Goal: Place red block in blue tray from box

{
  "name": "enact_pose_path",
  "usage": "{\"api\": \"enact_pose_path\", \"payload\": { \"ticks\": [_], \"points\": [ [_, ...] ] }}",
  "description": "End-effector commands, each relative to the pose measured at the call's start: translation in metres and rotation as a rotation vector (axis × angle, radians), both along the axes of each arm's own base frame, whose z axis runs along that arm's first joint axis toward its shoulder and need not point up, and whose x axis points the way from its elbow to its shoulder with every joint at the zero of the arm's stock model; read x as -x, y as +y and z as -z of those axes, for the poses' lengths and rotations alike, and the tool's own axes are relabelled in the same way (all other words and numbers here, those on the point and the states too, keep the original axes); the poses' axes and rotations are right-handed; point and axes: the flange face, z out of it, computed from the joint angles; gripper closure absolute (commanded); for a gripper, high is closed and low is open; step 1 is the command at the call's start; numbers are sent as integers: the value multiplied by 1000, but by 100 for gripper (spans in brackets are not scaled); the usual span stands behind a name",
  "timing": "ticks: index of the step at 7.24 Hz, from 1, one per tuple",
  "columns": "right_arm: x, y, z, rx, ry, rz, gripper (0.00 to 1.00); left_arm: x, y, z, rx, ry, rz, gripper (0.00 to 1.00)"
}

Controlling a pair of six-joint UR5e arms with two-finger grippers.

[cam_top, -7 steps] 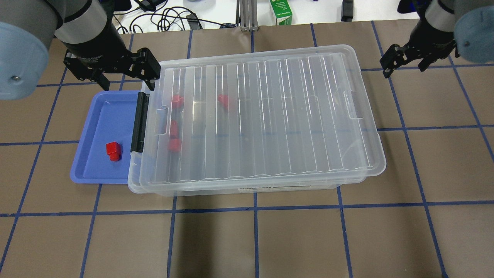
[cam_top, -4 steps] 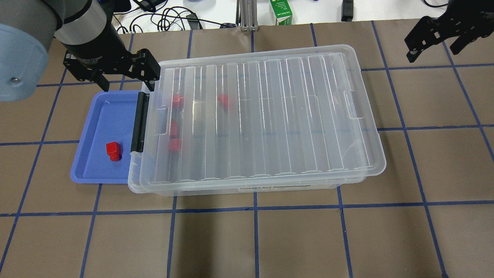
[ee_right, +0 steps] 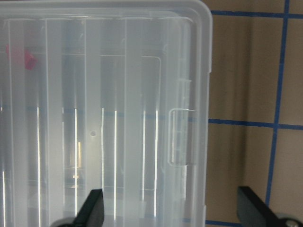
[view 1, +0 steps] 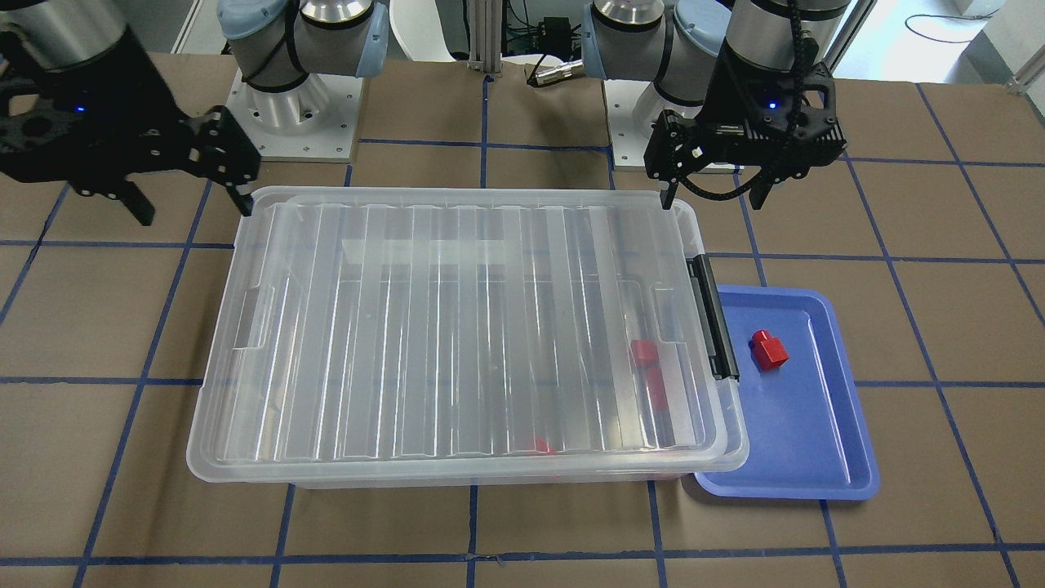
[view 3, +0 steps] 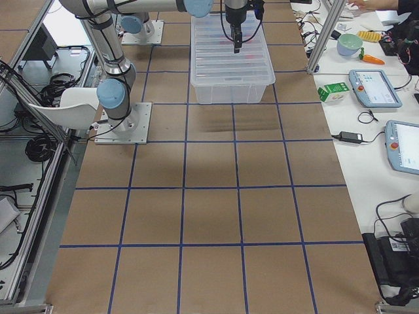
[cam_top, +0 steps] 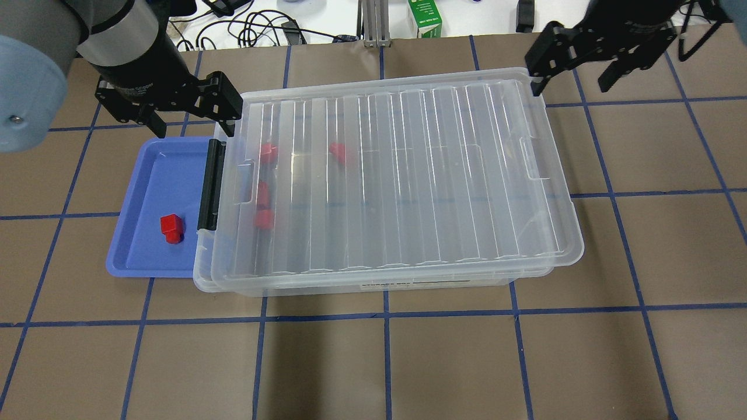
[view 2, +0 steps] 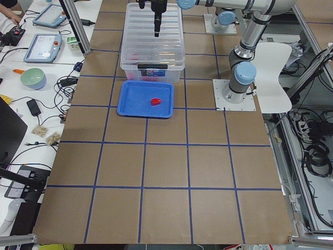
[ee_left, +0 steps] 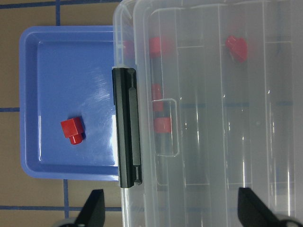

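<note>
Red block (cam_top: 171, 228) is down, lying loose on the floor of the blue tray (cam_top: 152, 175), towards its near end, nothing touching it; that is the placement the task asks for, and by the look of it, made. The tray sits on the counter (cam_top: 443, 361) tucked against the latch end of the box (cam_top: 525, 274), whose rim overlaps the tray's edge in the overhead view. The black latch bar (cam_top: 211, 184) faces the tray. The ribbed clear lid (cam_top: 408, 175) is on the box, a touch askew. Through it, four more red blocks (cam_top: 264, 219) show at the tray end; whether they are wanted too, the task does not say, and the lid would have to come off for them.

Left tool (cam_top: 192, 125) hovers over the box's far corner by the latch, fingers wide apart, carrying nothing. Right tool (cam_top: 571, 81) hangs over the opposite far corner, fingers likewise spread and empty. My read: little is left, perhaps only seating the lid or pulling both arms clear.
</note>
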Motion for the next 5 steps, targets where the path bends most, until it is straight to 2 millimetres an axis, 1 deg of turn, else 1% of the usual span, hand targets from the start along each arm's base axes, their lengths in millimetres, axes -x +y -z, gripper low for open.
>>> {"api": "enact_pose_path", "payload": {
  "ticks": [1, 2, 3, 4, 5],
  "points": [
    [-33, 3, 9, -16, 38, -6, 0, -11, 7, -14, -16, 36, -12, 0],
    [-32, 0, 10, -5, 40, -7, 0, -15, 3, -13, -16, 39, -21, 0],
    [-30, -1, 11, -9, 39, -13, 0, -18, 5, -13, -17, 28, -9, 0],
    [-30, -1, 11, -11, 37, -12, 0, -14, 2, -9, -22, 40, -12, 0],
    [-29, 0, 13, -14, 37, -11, 0, -16, 1, -5, -30, 28, -15, 0]
  ]
}}
